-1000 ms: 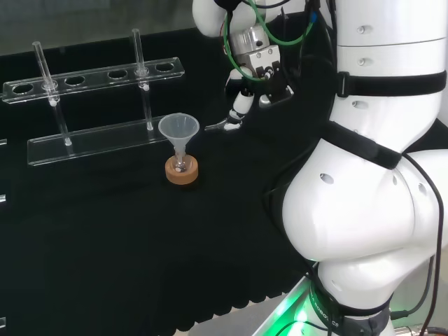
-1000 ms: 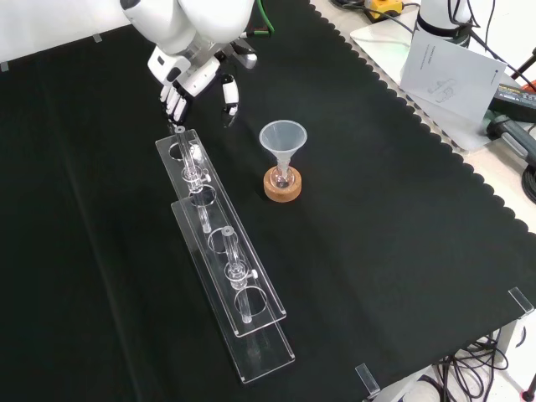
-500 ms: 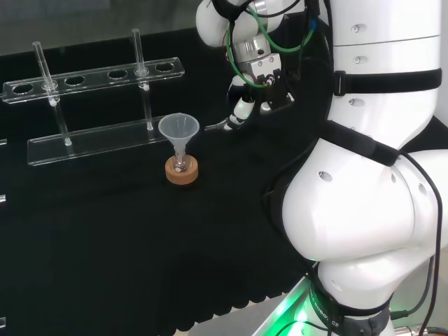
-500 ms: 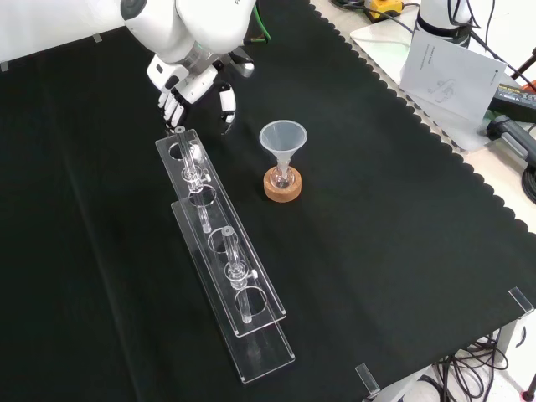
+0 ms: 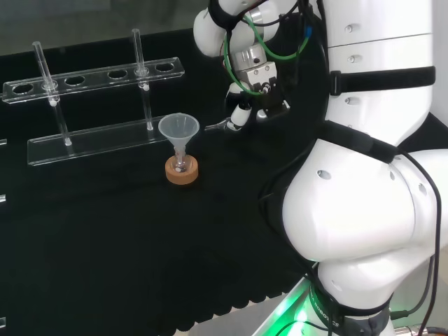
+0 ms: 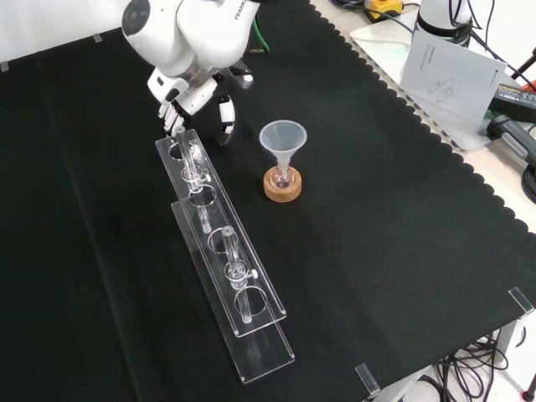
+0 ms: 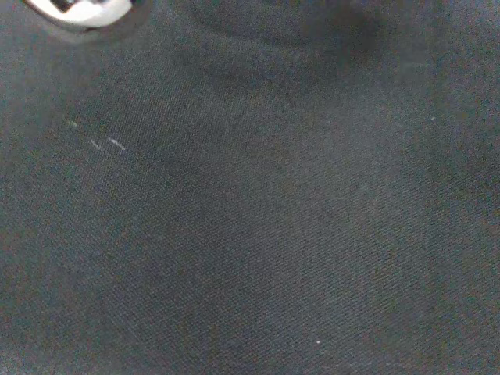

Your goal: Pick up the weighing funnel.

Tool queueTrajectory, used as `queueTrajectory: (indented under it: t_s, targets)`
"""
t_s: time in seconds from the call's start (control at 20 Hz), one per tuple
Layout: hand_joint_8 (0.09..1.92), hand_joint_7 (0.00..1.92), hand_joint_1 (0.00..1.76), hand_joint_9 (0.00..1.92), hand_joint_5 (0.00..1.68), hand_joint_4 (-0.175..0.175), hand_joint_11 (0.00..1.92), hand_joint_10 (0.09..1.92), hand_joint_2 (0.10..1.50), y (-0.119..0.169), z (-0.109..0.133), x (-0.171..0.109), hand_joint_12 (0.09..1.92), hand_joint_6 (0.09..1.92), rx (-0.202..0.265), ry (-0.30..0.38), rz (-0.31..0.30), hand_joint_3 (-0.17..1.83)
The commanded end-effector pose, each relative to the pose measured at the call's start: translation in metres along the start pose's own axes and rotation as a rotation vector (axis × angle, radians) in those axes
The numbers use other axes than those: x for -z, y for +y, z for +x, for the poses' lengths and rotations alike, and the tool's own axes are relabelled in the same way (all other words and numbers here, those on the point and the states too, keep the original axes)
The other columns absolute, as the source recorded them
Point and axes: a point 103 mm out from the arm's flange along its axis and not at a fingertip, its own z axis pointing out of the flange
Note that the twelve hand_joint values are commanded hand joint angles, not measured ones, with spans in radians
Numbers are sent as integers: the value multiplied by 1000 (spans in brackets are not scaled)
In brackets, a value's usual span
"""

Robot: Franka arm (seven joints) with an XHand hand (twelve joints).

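Head view: black cloth (image 5: 105, 231) over bench. Clear two-tier rack (image 5: 98, 75) at far left, long side across the view. 2 slim glass tubes (image 5: 40, 63) upright in it, one nr left end, other toward right end. Cone-shaped funnel (image 5: 178, 129), mouth up, stem down in small flask (image 5: 181, 165) on cork ring (image 5: 182, 171), just in front of rack's base. Black-and-white hand (image 5: 257, 87) low over cloth, right of rack's right end, hung from arm's big white links (image 5: 364, 210). Thumb (image 5: 241, 114) slanted down and to the left. Small clear weighing funnel (image 5: 218, 127) low at the cloth by thumb's tip, between hand and rack's right end. Touching thumb or just beside it: can't tell. Lying or lifted: can't tell. Front view: hand (image 6: 186, 90) at top, by rack's (image 6: 219, 251) far end. Fingers (image 6: 172, 109) slack, pointing down, tips close above that end. Thumb (image 6: 224, 117) spread off to the right of them, so grasp wide. Funnel (image 6: 283, 136) on cork ring (image 6: 282, 186) right of rack, apart from hand. Weighing funnel too faint to pick out here. Wrist view: cloth (image 7: 273, 219) close up, with a few pale specks. Blurred white bit of hand (image 7: 78, 9) at picture's edge.
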Motion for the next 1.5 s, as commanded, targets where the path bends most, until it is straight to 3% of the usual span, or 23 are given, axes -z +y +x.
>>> queueTrajectory:
  t_s: [0.05,0.85,1.1,1.5]
  targets:
    - [702,303,769,524,566,-29,329,608,630,8,4,-3,1351,87,5,-10,0,523]
    - [690,381,887,592,678,-13,383,589,646,22,-1,-7,1325,100,-15,-39,-45,544]
    - [667,436,902,640,788,0,410,556,649,22,3,-4,1308,196,-15,-57,-74,565]
    - [650,479,912,684,738,9,430,509,647,26,6,-5,1298,506,-11,-71,-63,590]
